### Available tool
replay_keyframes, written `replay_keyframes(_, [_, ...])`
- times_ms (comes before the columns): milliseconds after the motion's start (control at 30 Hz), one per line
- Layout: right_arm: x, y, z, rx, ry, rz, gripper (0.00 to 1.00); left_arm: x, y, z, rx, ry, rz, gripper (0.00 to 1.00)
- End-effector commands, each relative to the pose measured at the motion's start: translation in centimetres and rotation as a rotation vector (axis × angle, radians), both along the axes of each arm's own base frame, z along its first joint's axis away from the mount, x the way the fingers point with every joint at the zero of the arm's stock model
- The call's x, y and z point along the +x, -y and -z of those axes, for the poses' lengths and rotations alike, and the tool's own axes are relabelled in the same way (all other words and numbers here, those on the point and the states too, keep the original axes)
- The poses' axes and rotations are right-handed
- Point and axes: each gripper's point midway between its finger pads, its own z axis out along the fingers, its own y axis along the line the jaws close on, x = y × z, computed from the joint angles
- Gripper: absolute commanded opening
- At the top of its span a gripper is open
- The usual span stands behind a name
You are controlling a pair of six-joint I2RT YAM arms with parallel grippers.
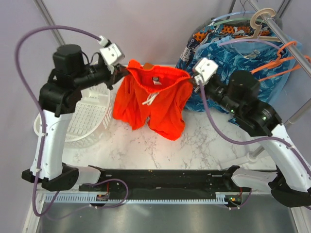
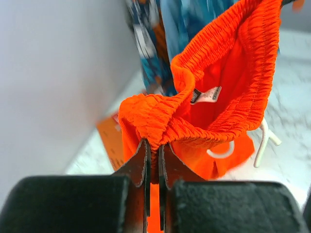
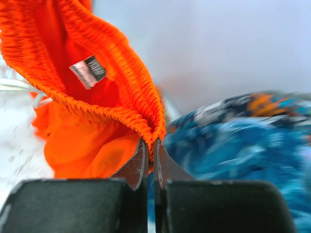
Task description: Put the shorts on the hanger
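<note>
Firmly pinched shut, the left end effector and right end effector each grip one end of the waistband of the shorts, which hang spread between them above the bench. The hanger hangs beyond the right end effector, apart.

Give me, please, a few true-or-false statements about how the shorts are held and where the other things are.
1. The left gripper and the right gripper are each shut on the waistband of the shorts. True.
2. The shorts lie flat on the table. False: they hang spread between the two grippers, legs dangling.
3. The orange hanger hangs on the rail at the right, apart from the shorts. True.
4. A basket sits beside the right arm. False: the white basket sits beside the left arm.
</note>
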Motion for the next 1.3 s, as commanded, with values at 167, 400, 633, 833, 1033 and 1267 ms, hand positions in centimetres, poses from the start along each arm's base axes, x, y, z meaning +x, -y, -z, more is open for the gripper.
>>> replay_keyframes(167, [-2.8, 3.9, -13.3, 0.085, 0.386, 0.036, 0.00, -4.6, 0.1, -9.9, -0.194, 0.175, 0.044, 0.02])
replay_keyframes(400, [-2.4, 2.7, -9.1, -0.070, 0.374, -0.040, 0.00, -7.4, -0.5, -3.1, -0.129, 0.028, 0.067, 0.02])
replay_keyframes(633, [1.5, 0.1, -1.4, -0.210, 0.286, -0.048, 0.00, -4.4, -0.6, 5.1, -0.038, -0.232, -0.038, 0.02])
replay_keyframes(833, [2.9, -1.7, 10.6, -0.333, 0.108, -0.153, 0.00, -1.9, -1.0, 17.3, 0.128, -0.326, -0.048, 0.02])
replay_keyframes(1033, [-3.2, -1.1, 22.7, -0.433, -0.123, -0.388, 0.00, -5.6, -2.5, 28.4, 0.318, -0.398, 0.095, 0.02])
replay_keyframes(1267, [-6.6, -1.7, 32.5, -0.566, -0.273, -0.511, 0.02, -8.4, -2.0, 36.0, 0.443, -0.577, 0.152, 0.02])
